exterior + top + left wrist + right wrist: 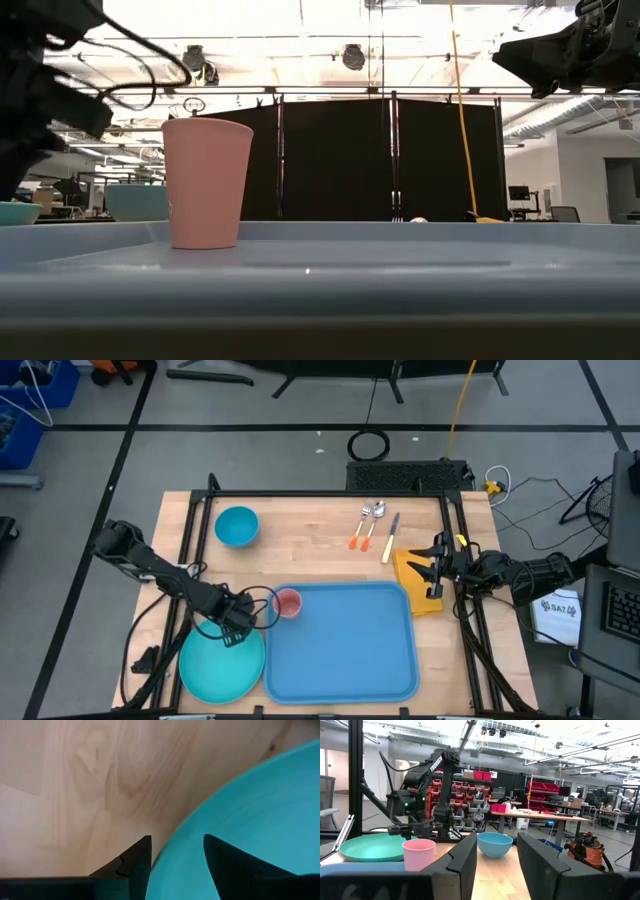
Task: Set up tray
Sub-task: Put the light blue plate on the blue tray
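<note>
The light-blue tray [345, 650] lies flat at the table's near middle. A pink cup [287, 603] stands upright in its far-left corner, also clear in the low view [205, 182]. A round teal plate [215, 670] rests on the table left of the tray. My left gripper [238, 630] hovers open over the plate's far rim. In the left wrist view [175, 840] one finger is above the wood and one above the plate [250, 820]. My right gripper [437, 567] is open above a yellow cloth [413, 575] at the tray's right.
A blue bowl [237, 525] sits at the far left of the table. A spoon, a fork and a yellow-handled knife [370, 525] lie far of the tray. Black frame rails [190, 540] run along both table sides. Bare wood shows between the bowl and the utensils.
</note>
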